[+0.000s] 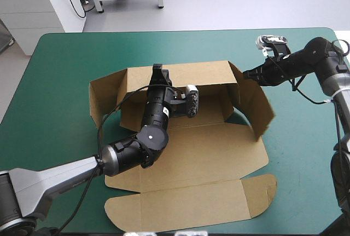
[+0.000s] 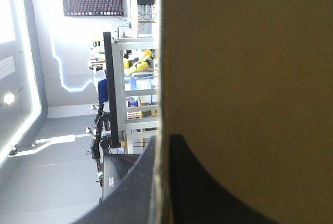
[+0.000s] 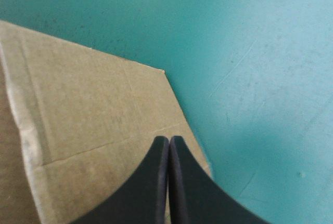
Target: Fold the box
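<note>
The box point(image 1: 208, 154) sits mid-table point(image 1: 60, 66), brown board with back and side walls raised and lid flat toward the near edge. My left pincer point(image 1: 158, 73) clamps the back wall's top edge. My right pincer point(image 1: 247, 74), fingers pressed together, touches the right wall.

Soft, even light is coming down from above onto the table point(image 1: 60, 72), and the box point(image 1: 191, 159) is throwing only faint shadows inside its raised walls. At the left wrist, white glare is flaring past the board's edge, leaving its face dim. Light is falling on the table beside the right gripper point(image 3: 169, 146).
</note>
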Robot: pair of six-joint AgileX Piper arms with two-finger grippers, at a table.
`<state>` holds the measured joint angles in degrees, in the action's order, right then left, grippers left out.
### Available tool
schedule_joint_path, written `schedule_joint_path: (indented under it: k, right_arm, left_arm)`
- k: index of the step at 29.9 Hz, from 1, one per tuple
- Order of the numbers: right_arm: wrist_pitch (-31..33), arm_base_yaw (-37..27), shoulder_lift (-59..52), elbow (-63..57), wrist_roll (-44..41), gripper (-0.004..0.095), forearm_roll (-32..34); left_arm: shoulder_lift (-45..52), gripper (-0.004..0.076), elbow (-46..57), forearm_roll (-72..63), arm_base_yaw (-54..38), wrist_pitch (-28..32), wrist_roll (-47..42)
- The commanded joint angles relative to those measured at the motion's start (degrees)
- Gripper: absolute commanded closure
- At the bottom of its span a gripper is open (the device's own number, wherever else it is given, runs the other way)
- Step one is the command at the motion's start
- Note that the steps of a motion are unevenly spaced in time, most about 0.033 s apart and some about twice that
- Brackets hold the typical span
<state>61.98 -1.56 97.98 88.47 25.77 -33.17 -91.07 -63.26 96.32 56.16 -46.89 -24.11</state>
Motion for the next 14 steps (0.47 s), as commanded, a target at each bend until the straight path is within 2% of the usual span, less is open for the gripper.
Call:
schedule_joint_path:
  k: [1,9,11,14]
  right_arm:
    - [-1.93,-1.26,-2.93,1.44,0.0,0.0928,-2.42]
    - [-1.7,-1.05,-3.08,0.87,2.42,0.0927,-4.22]
    - [-3.97,-0.43,-4.06,-1.22,5.19,0.0927,-5.97]
    - [-10.59,1.25,-7.13,-7.92,12.61,0.0927,-9.37]
  left_arm:
    - [2.13,0.0731,-2.82,5.71,-1.46,0.1,-0.32]
    - [2.13,0.0731,-2.82,4.84,-3.49,1.77,-0.32]
    - [2.13,0.0731,-2.82,4.84,-3.49,2.24,-0.32]
    - [2.13,0.0731,-2.82,4.27,-3.49,2.4,-0.32]
